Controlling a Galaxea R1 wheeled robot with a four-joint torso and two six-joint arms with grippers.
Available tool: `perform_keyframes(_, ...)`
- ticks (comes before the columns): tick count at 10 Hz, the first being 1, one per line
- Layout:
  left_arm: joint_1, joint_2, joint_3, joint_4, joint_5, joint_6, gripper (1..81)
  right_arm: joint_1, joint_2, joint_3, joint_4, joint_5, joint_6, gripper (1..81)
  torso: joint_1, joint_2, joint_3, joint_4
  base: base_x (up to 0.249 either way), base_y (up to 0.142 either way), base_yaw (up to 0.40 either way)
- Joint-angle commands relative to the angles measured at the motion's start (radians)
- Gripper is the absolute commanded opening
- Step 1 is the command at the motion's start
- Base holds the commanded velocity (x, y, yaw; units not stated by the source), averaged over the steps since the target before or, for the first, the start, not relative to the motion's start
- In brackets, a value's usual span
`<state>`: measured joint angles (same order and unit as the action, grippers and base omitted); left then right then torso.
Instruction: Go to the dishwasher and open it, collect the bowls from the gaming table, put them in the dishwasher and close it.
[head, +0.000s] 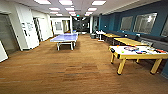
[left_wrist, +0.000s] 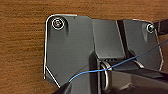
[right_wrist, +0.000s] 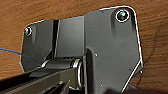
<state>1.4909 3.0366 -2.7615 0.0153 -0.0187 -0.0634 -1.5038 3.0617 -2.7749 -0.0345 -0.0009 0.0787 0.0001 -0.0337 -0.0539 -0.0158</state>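
I am out on the open wood floor (head: 62, 72) of a long games room, and my judgement is that I am in a driving stretch of the job, not a handling one. The gaming table (head: 140, 53), with its white top and yellow sides and legs, stands off to my right and a little ahead of me. Small coloured things lie on its top; from here I cannot tell which of them, if any, are bowls. Beyond the gaming table, along the same dark blue wall, stand plain yellow-topped tables (head: 126, 40). Well past the gaming table and toward the middle of the room is a blue ping-pong table (head: 65, 38). I cannot pick out the dishwasher anywhere in the room ahead of me, so I cannot say from here whether it is open yet.

My wrist cameras look down past my own dark plates at the wood floor, with a thin blue cable (left_wrist: 120, 65) crossing in front. My fingers cannot be made out there, so I cannot tell how far either gripper is open, or whether either has hold of anything.

If the bowls are the step in hand, I need to turn right toward the gaming table and pull up close along its near side, square enough to reach over the top.
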Motion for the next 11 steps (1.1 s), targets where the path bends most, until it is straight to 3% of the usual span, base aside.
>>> perform_keyframes(1, -0.054, 0.001, -0.001, 0.000, 0.053, 0.004, 81.1, 0.053, 0.004, 0.005, -0.002, -0.056, 0.001, 81.1, 0.000, 0.000, 0.000, 0.000, 0.199, 0.000, 0.000)
perform_keyframes(11, -0.054, -0.007, -0.001, 0.003, 0.052, 0.004, 81.1, 0.052, 0.002, 0.005, -0.001, -0.051, 0.003, 81.1, 0.000, 0.000, 0.000, 0.000, 0.198, 0.000, 0.000)
